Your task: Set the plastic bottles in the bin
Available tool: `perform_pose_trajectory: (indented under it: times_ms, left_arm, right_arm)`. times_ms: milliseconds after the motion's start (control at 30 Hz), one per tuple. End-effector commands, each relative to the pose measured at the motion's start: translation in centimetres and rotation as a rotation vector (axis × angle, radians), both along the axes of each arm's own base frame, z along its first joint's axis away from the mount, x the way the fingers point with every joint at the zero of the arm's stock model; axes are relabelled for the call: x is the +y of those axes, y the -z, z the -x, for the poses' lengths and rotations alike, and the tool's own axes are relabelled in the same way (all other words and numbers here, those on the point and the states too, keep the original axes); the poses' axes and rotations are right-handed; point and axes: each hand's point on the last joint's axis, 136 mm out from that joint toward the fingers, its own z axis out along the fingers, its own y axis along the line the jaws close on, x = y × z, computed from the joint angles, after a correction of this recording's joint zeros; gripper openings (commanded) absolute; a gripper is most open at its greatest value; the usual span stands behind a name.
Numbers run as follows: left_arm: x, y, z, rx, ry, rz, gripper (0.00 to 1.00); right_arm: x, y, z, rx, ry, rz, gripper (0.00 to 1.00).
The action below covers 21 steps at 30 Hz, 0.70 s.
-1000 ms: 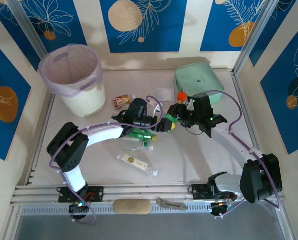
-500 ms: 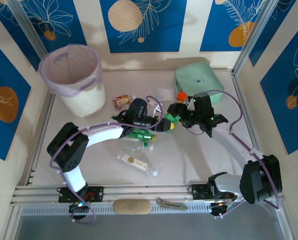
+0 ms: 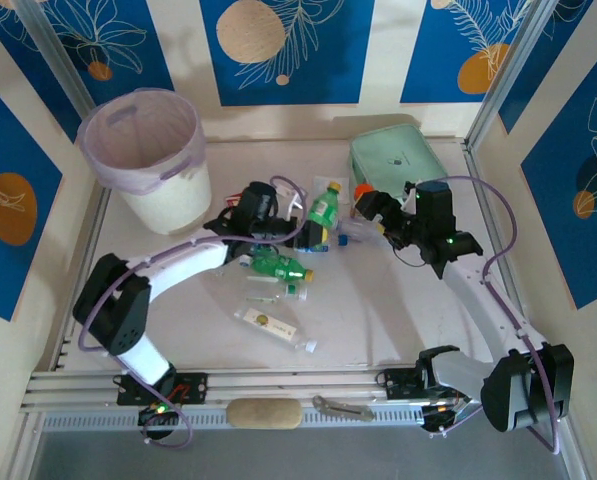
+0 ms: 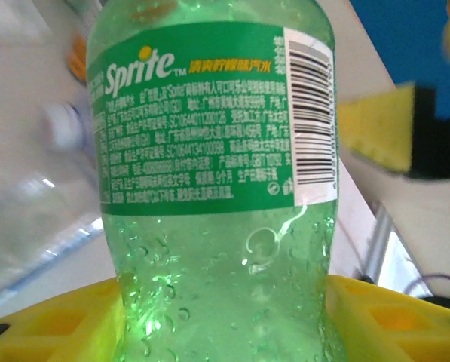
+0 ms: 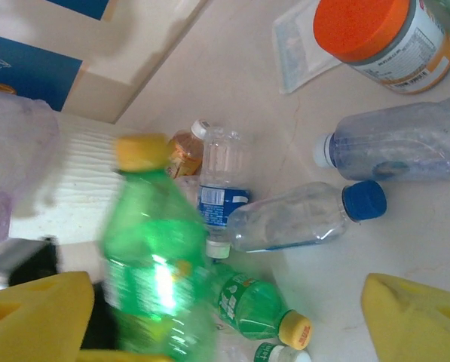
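Found left gripper [image 4: 221, 324] pinching Sprite bottle [image 4: 209, 151] low on body; judged light, thin-walled, slick. Found right gripper [image 5: 225, 317] fingers spread, empty.

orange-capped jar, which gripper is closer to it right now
Right. The right gripper is open just beside the orange-capped jar, on its near side. The left gripper is farther left, shut on a green Sprite bottle.
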Motion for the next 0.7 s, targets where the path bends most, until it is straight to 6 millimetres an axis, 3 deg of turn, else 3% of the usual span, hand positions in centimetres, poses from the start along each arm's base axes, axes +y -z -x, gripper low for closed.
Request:
perform_pose_trajectory:
  times_ms: [0,133,400,567,667]
  left_arm:
    - [3.2,-5.6,-2.1,-0.191,-0.075,-0.069,0.52]
    - [7.2,-9.0,-4.4,-0.266,-0.185,-0.132,0.52]
    - [17.2,-16.1,-7.9,-0.428,-0.423,-0.253,0.5]
    - [23.3,-19.3,-9.2,-0.506,-0.564,-0.367,0.49]
    - [26.6,-20.0,-10.0,-0.499,-0.633,-0.396,0.48]
  right_arm:
    - [0.6,0.8,0.0,0.012,-0.016,-0.02,0.99]
    - [1.3,1.1,-0.2,0.013,-0.034,-0.014,0.99]
    - [2.8,2.0,-0.4,0.031,-0.082,0.014,0.99]
    - [3.7,2.7,-0.7,0.058,-0.113,0.013,0.99]
    - [4.0,3.1,-0.8,0.07,-0.124,0.016,0.99]
